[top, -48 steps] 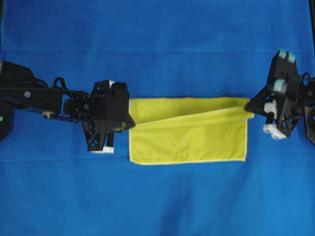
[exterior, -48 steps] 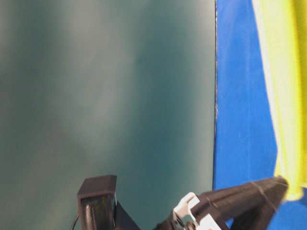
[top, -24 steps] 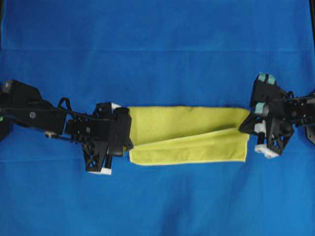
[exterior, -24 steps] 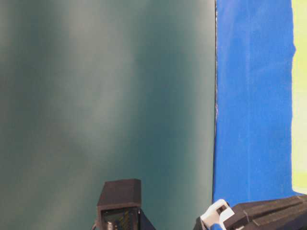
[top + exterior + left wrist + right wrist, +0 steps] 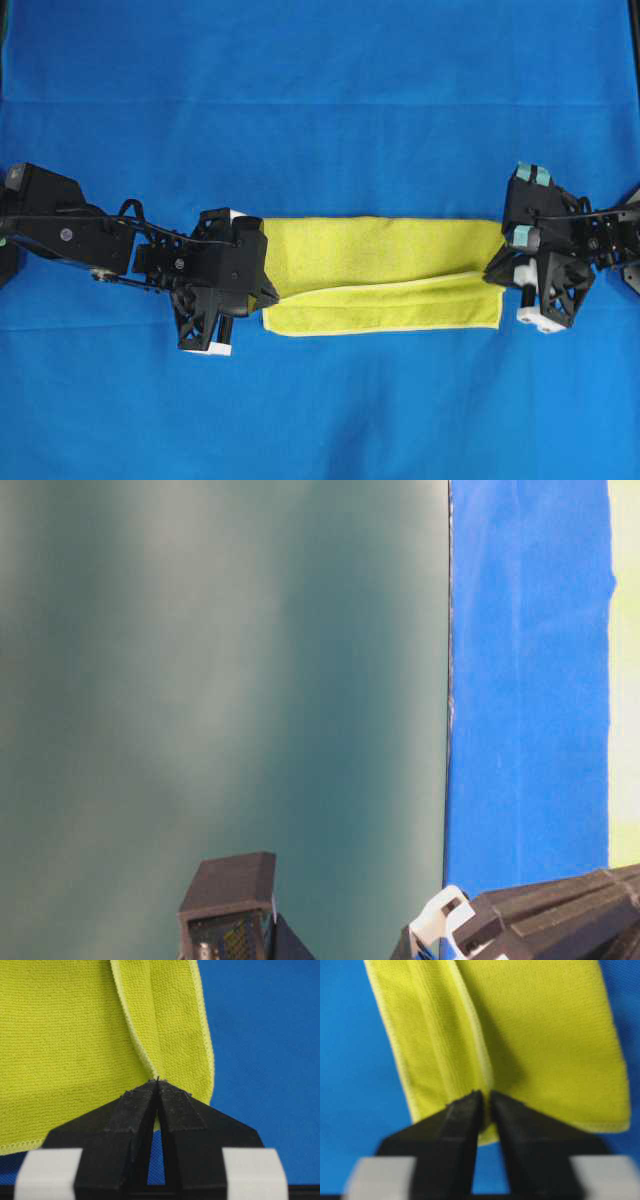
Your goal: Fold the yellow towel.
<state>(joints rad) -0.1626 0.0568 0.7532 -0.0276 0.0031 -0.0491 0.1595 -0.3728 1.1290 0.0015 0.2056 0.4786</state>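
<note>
The yellow towel [image 5: 385,270] lies as a long folded band on the blue cloth [image 5: 320,100]. Its upper layer's hem runs slantwise, just short of the front edge. My left gripper [image 5: 272,293] is at the towel's left end. In the left wrist view its tips [image 5: 157,1081] are pinched together on the hem of the towel [image 5: 75,1035]. My right gripper [image 5: 492,270] is at the right end. In the right wrist view its jaws [image 5: 486,1095] stand slightly parted, with the hem of the towel [image 5: 545,1035] in the narrow gap.
The blue cloth covers the whole table in the overhead view. The table-level view shows a teal wall [image 5: 220,680], a band of blue cloth [image 5: 530,680], a sliver of towel [image 5: 625,680] and black arm parts [image 5: 550,920] along the bottom.
Both grippers carried the upper layer's hem toward the front edge and down, so the raised fold now lies flat. The right jaws have parted a little.
</note>
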